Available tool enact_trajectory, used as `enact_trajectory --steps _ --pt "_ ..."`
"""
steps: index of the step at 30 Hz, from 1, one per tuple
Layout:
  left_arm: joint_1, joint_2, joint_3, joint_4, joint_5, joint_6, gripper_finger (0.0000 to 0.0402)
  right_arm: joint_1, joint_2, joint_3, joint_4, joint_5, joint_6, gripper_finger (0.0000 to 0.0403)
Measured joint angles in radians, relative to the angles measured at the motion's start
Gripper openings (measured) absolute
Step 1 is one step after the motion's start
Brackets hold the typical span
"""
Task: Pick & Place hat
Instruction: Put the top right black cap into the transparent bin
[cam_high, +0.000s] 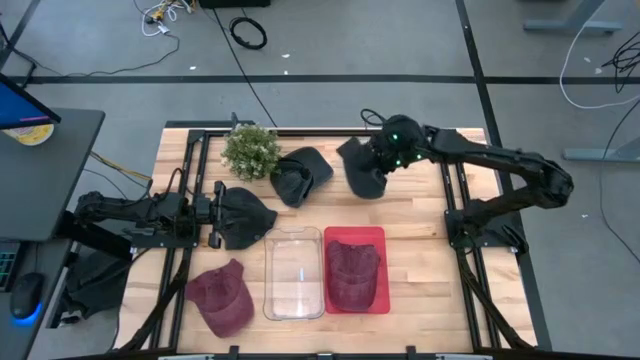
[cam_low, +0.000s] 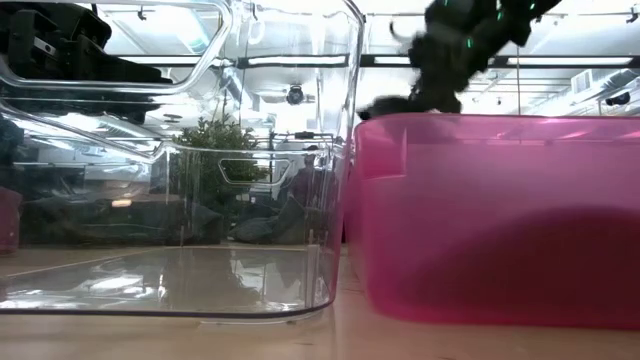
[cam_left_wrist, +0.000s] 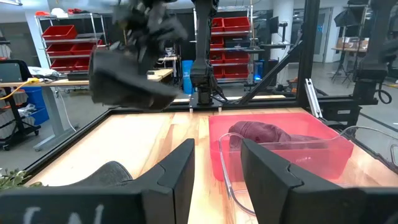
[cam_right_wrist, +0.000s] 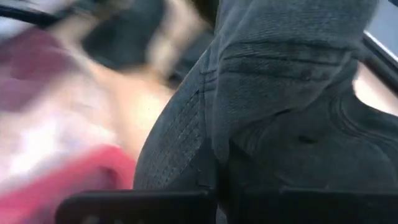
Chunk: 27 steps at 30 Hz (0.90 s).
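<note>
My right gripper (cam_high: 383, 152) hangs over the table's far middle, shut on a dark grey cap (cam_high: 362, 172). The left wrist view shows that cap (cam_left_wrist: 127, 78) in the air. The red bin (cam_high: 377, 238) at the near middle holds a maroon cap (cam_high: 352, 268). My left gripper (cam_high: 213, 214) is partly open and raised at the table's left, next to another dark cap (cam_high: 246, 216) that lies on the wood. Nothing is between its fingers (cam_left_wrist: 180, 171). A third dark cap (cam_high: 301, 172) lies by the plant, and a maroon cap (cam_high: 222, 298) lies at the near left. My right gripper (cam_right_wrist: 217, 190) holds the dark grey cap by a bunched fold of its cloth (cam_right_wrist: 261, 93), coming from above. The cloth covers the fingertips, so the exact part is hidden. The cap (cam_low: 435, 75) is lifted clear of the table and hangs below the gripper.
A clear plastic bin (cam_high: 295, 272) stands left of the red bin at the near middle. A small potted plant (cam_high: 250, 150) is at the far left of the table. Black frame rails (cam_high: 462, 215) run along both sides. Bare wood shows right of the red bin.
</note>
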Motion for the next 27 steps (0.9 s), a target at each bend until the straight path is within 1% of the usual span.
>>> enact_trajectory --steps 4,6,10,13,15,20,23,25,26,27 --pt "0.0 0.0 0.0 0.0 0.0 0.0 0.0135 0.117 -0.004 0.0 0.192 -0.067 0.026 0.0001" --pt "0.0 0.0 0.0 0.0 0.0 0.0 0.0135 0.162 0.0 0.0 0.291 -0.072 0.037 0.0004" --pt "0.0 0.0 0.0 0.0 0.0 0.0 0.0135 0.226 0.002 0.0 0.385 -0.071 0.094 0.0007" --pt "0.0 0.0 0.0 0.0 0.0 0.0 0.0135 0.288 0.005 0.0 0.409 -0.038 0.188 0.0008" --pt "0.0 0.0 0.0 0.0 0.0 0.0 0.0135 0.351 0.011 0.0 0.425 0.009 0.235 0.0008" --pt "0.0 0.0 0.0 0.0 0.0 0.0 0.0135 0.54 0.05 0.0 0.516 0.174 0.366 0.0003" --pt "0.0 0.0 0.0 0.0 0.0 0.0 0.0135 0.636 0.073 0.0 0.574 0.279 0.411 0.0003" --pt "0.0 0.0 0.0 0.0 0.0 0.0 0.0135 0.685 0.098 0.0 0.611 0.377 0.437 0.0003" --pt "0.0 0.0 0.0 0.0 0.0 0.0 0.0135 0.699 0.11 0.0 0.635 0.407 0.457 0.0002" --pt "0.0 0.0 0.0 0.0 0.0 0.0 0.0135 0.701 0.119 0.0 0.645 0.413 0.484 0.0002"
